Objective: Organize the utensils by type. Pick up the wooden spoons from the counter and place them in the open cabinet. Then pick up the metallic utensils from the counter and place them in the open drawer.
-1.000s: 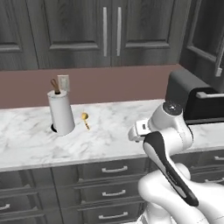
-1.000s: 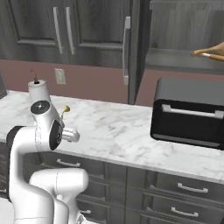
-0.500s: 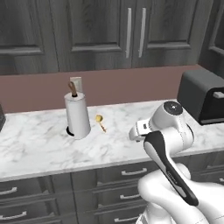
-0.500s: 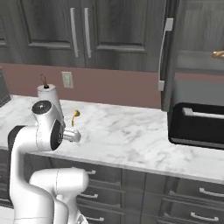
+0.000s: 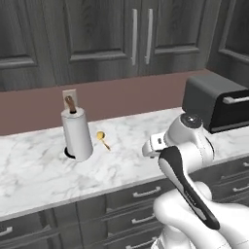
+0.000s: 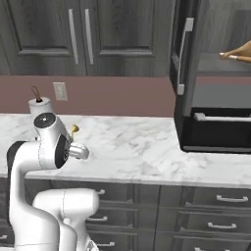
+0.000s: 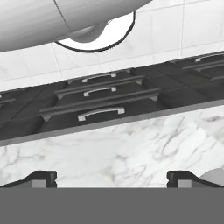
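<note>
hovering over counter (image 7: 131, 157), pincer (image 7: 112, 178) spread wide, empty; gold spoon (image 5: 101, 138) beside paper-towel roll (image 5: 77, 134).

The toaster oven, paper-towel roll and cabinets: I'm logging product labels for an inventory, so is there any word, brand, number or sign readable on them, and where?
None: no readable text in any view.
Toaster oven: plain black, no brand or dial marks visible.
Paper-towel roll: blank white.
Wall outlet: no lettering visible.
Cabinet doors and drawer fronts: bare wood grain, handles only.
</note>
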